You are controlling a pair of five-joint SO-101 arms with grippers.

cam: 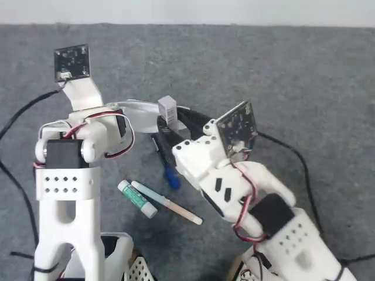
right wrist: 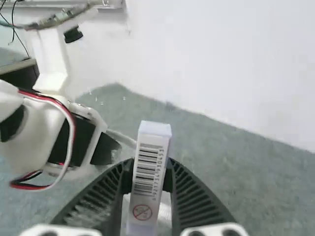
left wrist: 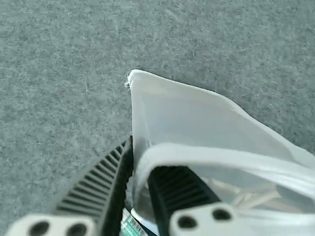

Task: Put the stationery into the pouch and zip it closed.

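Table, near: marker (cam: 137, 199), pen (cam: 167, 202), blue item (cam: 171, 177), all unpacked.
Right gripper (right wrist: 147, 167): clamped on upright eraser (right wrist: 153, 142), near pouch mouth.
Left gripper (left wrist: 142, 157): pinching rim of pouch (left wrist: 197, 118).
Zip: open.
Progress: early, by judgement.

I'm seeing the counter (left wrist: 59, 73) as rough, matt grey felt. The pouch (left wrist: 197, 128) is looking like smooth, frosted plastic. The left pincer (left wrist: 140, 157) and right pincer (right wrist: 147, 167) are showing ribbed matt black plastic; the block (right wrist: 152, 137) is wearing smooth white wrap.
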